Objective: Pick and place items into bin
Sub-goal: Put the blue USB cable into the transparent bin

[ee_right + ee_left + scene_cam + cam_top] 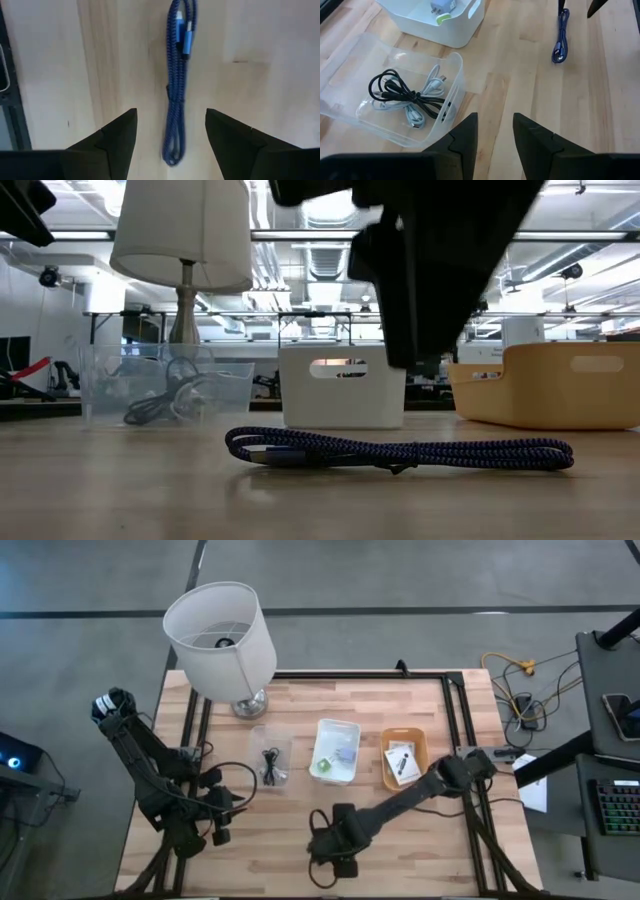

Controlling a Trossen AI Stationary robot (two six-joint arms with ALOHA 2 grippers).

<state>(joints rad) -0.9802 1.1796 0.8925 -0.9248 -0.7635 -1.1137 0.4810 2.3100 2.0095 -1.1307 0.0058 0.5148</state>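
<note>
A blue braided cable, folded into a long bundle, lies flat on the wooden table near its near edge; the low view shows the cable in front of the bins. My right gripper is open and hangs above it, one finger on either side and the bundle running along between them. In the low view the gripper stands clear above the cable. My left gripper is mostly shut over bare table beside the clear bin, which holds black and white cables.
Three bins stand in a row mid-table: the clear bin, a white bin with a green piece and a grey-blue item, and an orange bin with a white packet. A white-shaded lamp stands at the far left.
</note>
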